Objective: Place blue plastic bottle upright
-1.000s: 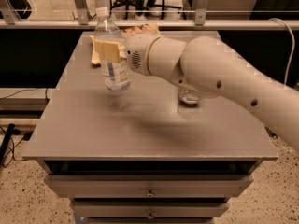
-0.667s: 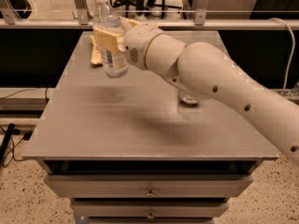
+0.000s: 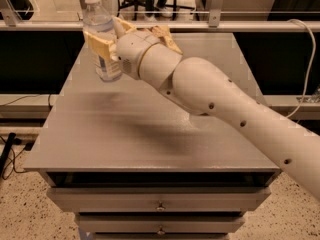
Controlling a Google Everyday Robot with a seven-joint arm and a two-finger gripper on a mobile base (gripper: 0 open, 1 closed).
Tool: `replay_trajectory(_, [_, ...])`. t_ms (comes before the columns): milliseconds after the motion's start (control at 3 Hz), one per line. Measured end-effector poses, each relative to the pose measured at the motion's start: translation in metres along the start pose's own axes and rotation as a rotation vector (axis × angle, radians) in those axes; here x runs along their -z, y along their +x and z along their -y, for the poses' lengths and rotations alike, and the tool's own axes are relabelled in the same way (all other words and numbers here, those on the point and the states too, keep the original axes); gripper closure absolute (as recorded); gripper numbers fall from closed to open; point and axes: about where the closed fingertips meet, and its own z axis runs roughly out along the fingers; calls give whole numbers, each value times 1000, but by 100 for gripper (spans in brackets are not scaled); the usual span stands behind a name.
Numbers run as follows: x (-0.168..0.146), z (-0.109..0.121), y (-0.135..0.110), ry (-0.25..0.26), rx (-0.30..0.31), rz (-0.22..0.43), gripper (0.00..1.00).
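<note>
Nearest me, drawers (image 3: 160, 204) sit under the grey worktop (image 3: 150, 144). My arm (image 3: 225, 104) reaches from the right across it toward the far left corner. There the claw (image 3: 107, 41) is clamped around the middle of the blue plastic bottle (image 3: 100, 20), its tan fingers (image 3: 96, 41) pressing the sides. The bottle is upright, white cap on top, and its base looks lifted off the surface.

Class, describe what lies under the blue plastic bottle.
The gripper holds the blue plastic bottle above the grey table, where a shadow lies. The arm covers the table rightward.
</note>
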Motion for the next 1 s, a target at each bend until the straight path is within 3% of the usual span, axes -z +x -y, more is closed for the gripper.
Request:
replay_trajectory(667, [0,-4,19,-8,-33,16,100])
replay_trajectory(1000, [3,-6,35,-7,-57,7,88])
